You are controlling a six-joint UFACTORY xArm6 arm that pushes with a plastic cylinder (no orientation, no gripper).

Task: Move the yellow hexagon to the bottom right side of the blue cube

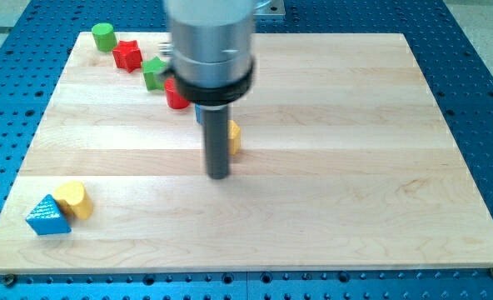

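My tip (219,175) rests on the wooden board (330,183) near its middle. A yellow block (235,137) shows just above and right of the tip, mostly hidden behind the rod, so its shape is unclear. A blue block (200,115), also largely hidden by the rod and arm, sits just up and left of that yellow block. Another yellow block (73,199), rounded or hexagonal, lies at the view's bottom left, touching a blue triangle (47,217), far left of the tip.
A red block (176,95) sits beside the blue block at its upper left. A green block (154,72), a red block (128,55) and a green cylinder (104,35) run towards the board's top left corner. The arm's body hides the board's top middle.
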